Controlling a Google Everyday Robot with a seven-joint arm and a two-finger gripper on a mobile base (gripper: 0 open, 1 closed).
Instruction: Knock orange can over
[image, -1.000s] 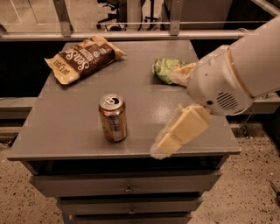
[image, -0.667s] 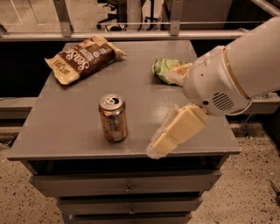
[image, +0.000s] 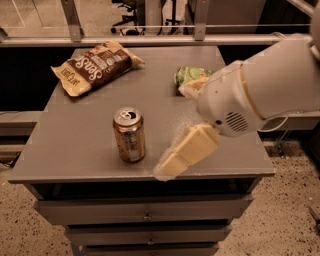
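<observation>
The orange can (image: 129, 135) stands upright on the grey cabinet top (image: 75, 150), near its front edge, left of centre. It has a coppery body, a pale label patch and a silver top with a pull tab. My gripper (image: 173, 131) is to the right of the can, low over the cabinet top, and does not touch it. It is open: one cream finger (image: 186, 151) reaches down-left toward the can's base, and the other finger (image: 192, 88) lies farther back by the green bag. The white arm comes in from the right.
A brown snack bag (image: 95, 66) lies at the back left of the top. A green snack bag (image: 190, 76) lies at the back right, partly behind the arm. A metal railing (image: 150, 40) runs behind the cabinet. Drawers (image: 145, 212) are below the front edge.
My gripper has moved a little to the left, closer to the orange can. The can and both bags have not moved.
</observation>
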